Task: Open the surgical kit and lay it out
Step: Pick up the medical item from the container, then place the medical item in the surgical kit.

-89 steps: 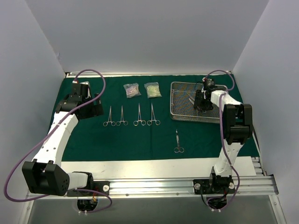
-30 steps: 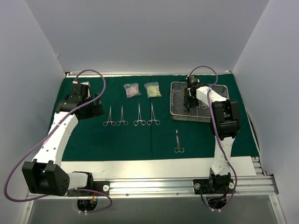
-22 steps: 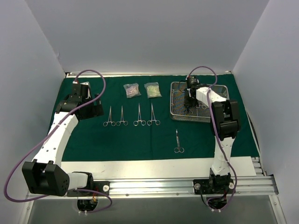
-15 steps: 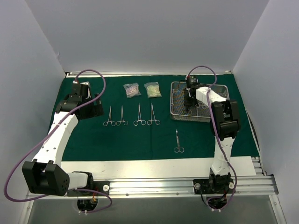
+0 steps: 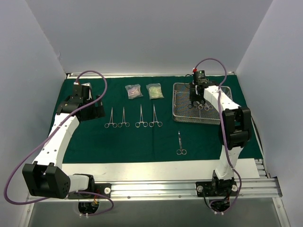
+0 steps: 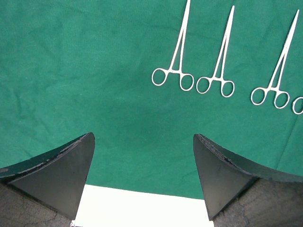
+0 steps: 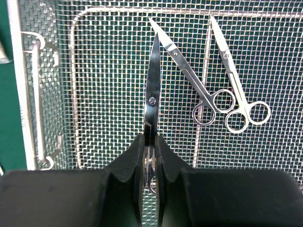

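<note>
I have the dark green cloth [image 5: 142, 142] spread flat on the table [image 5: 142, 169], with the silver wire-mesh tray [image 5: 181, 109] at its far right. The right gripper [image 7: 150, 146] sits over the tray, jaws clamped on slim steel scissors [image 7: 152, 80]. Two more pairs [image 7: 177, 60] lie on the mesh beside them. Four ring-handled instruments [image 5: 111, 117] lie in a row mid-cloth, a fifth [image 5: 180, 143] lies nearer me, and two clear packets [image 5: 134, 91] lie beyond. The left gripper [image 6: 143, 142] hangs over bare cloth, jaws wide.

Tray rim [image 7: 14, 94] and two scissors [image 7: 189, 77] flank the fingers [image 7: 125, 163].
</note>
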You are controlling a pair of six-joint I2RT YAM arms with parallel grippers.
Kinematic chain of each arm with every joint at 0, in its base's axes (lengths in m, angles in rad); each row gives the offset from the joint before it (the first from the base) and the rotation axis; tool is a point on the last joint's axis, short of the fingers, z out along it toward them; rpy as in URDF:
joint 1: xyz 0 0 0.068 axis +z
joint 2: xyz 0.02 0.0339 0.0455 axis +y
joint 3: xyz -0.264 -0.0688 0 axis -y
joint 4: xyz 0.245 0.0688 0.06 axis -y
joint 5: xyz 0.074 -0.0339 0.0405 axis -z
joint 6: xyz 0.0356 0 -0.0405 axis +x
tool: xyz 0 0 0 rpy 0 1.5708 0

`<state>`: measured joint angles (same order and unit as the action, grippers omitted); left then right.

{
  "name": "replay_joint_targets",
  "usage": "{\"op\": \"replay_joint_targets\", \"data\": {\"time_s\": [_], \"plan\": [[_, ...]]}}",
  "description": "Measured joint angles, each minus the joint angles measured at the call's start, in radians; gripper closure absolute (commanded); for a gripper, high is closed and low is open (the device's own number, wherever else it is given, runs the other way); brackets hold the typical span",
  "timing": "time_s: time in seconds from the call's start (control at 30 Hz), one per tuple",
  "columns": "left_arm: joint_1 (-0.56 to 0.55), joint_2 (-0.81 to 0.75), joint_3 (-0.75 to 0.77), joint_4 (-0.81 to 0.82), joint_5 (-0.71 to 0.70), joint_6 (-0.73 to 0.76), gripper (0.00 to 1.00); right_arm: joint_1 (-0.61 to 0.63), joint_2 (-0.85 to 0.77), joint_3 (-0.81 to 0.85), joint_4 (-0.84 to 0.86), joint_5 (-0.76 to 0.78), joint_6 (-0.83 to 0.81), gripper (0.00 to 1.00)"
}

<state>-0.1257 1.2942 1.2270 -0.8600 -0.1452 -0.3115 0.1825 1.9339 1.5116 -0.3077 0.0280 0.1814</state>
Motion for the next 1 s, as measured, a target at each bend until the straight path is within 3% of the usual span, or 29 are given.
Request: {"op": "replay_joint_targets", "data": {"time_s": [0.2, 0.47, 0.73, 1.0], "plan": [[0.000, 0.000, 0.000, -0.001, 0.000, 0.000, 0.06, 0.037, -0.050, 0.000, -0.029, 0.005, 0.003, 1.00], [0.000, 0.000, 0.001, -0.003, -0.010, -0.001, 0.06, 0.201, -0.236, -0.042, -0.063, 0.022, 0.063, 1.00], [0.000, 0.000, 0.010, -0.007, -0.035, -0.003, 0.06, 0.463, -0.386, -0.242, -0.064, 0.052, 0.230, 1.00], [0.000, 0.010, 0.024, -0.006, -0.042, -0.018, 0.06, 0.600, -0.438, -0.507, -0.053, 0.063, 0.396, 1.00]]}}
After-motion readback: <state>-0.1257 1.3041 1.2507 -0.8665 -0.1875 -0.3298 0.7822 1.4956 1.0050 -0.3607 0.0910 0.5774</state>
